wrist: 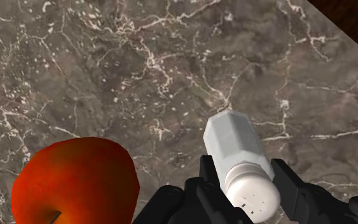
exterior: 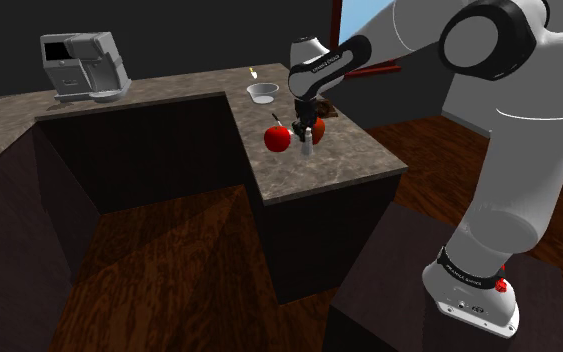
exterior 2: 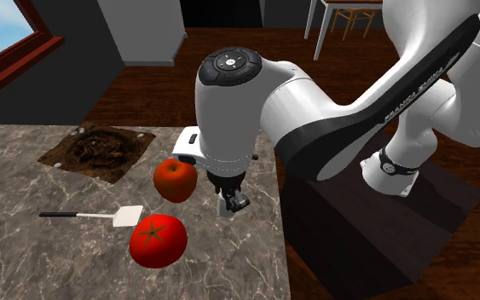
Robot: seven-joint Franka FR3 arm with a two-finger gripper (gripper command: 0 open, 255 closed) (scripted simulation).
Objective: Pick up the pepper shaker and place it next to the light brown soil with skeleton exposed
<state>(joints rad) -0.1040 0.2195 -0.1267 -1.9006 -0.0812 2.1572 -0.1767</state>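
Pepper shaker [wrist: 241,162]: white-grey body, rounded cap w/ small holes; just beside apple [wrist: 75,181], not touching it, above veined tabletop [wrist: 139,76]. Whether base touches tabletop: cannot tell.
Jaws: closed on shaker, one black finger pressed to each side in wrist view; finger roots cut off by frame edge.
Shaker, second ext. view: mostly hidden behind wrist, only a pale sliver shows.
Soil patch [exterior 2: 99,150]: light brown w/ bones, flat on tabletop, near apple on side opposite shaker.
Tomato [exterior 2: 158,240]: near apple, apart.
Spatula [exterior 2: 93,216]: white blade, thin dark handle, near apple.
Apple, shoulder view: largely hidden behind the hand.
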